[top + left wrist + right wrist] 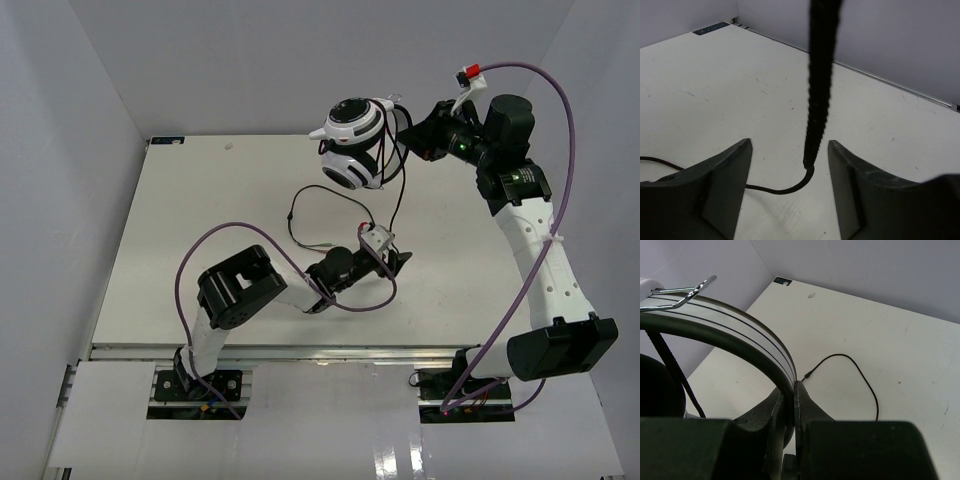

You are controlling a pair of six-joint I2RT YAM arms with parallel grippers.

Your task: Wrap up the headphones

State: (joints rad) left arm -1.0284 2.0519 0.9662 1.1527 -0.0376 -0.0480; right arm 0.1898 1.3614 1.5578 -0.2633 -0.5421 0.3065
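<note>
The right claw (408, 138) is seen clamped on the headphones (350, 140), which are held above the table (200, 220) at upper centre. The left claw (397, 260) is placed at mid-frame, near the cord (291, 215). In the left wrist view, its fingers (720, 190) are spread, with the cord hung between them. In the right wrist view, the jaws are pressed onto the headband (740, 322).

The white headphones (352, 140) with black pads are hanging in the air over the far edge of the bench (200, 220), their round cups sitting close together. The right pincer (790, 392) is pinching their thin headband (740, 322). Their long black cord (819, 80) is dropping to the bench, its plug end (808, 374) lying curled there.
</note>
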